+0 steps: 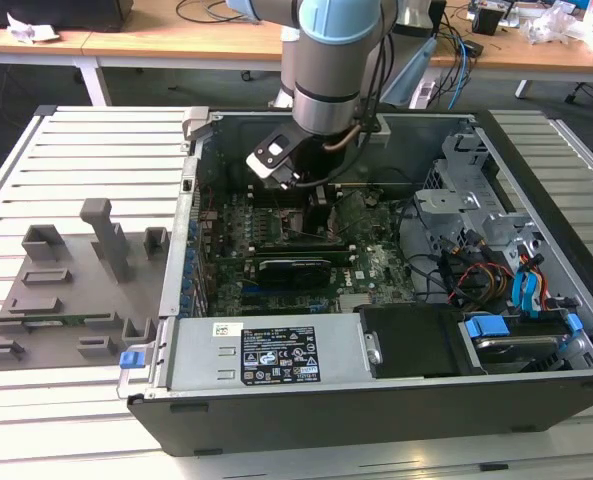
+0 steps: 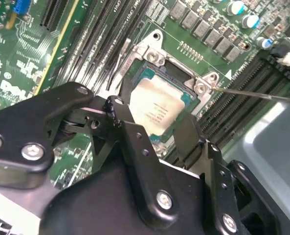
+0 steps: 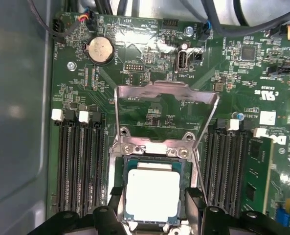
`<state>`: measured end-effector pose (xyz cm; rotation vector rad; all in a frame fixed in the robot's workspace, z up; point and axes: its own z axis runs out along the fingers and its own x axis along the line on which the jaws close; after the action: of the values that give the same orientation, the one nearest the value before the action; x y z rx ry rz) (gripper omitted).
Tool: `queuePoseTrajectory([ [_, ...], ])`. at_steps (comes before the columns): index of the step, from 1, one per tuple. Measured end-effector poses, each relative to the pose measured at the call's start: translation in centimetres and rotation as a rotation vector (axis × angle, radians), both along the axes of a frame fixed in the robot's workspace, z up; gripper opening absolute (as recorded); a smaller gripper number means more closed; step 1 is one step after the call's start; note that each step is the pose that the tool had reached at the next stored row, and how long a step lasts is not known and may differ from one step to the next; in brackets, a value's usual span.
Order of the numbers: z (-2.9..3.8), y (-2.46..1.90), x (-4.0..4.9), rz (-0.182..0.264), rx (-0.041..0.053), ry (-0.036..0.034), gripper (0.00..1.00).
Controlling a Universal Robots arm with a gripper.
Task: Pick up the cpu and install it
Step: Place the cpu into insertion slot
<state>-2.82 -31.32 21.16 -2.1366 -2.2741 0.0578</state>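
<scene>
Silvery square cpu [image 3: 151, 197] [image 2: 158, 108], flat in motherboard socket, load frame raised

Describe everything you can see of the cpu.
The cpu is a flat square chip with a pale silvery metal top, faint print and a thin green rim. It appears to lie level in the socket on the motherboard, and the load plate stands open beyond it. The gripper straddles two opposite edges; whether it grips the chip cannot be told.
</scene>
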Motion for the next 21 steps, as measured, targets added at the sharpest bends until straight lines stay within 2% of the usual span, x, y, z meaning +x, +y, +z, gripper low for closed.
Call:
queuePoseTrajectory([
  [1,0.20,0.02,0.00,0.000,0.0000,0.0001,0.61],
  [3,1.08,0.14,0.00,0.000,-0.0001,0.0001,0.60],
  [6,1.51,0.22,0.00,0.000,-0.0004,0.0001,0.41],
  [7,1.61,0.24,0.00,0.000,-0.0004,0.0001,0.41],
  [8,1.71,0.27,0.00,0.000,-0.0005,0.0001,0.35],
  [9,2.01,0.35,0.00,0.000,-0.0006,0.0001,0.23],
  [11,2.41,0.44,0.00,0.000,-0.0010,0.0001,0.11],
  [13,2.78,0.46,0.00,0.000,-0.0011,0.0001,0.11],
  [21,3.56,0.47,0.00,0.000,-0.0011,0.0001,0.11],
])
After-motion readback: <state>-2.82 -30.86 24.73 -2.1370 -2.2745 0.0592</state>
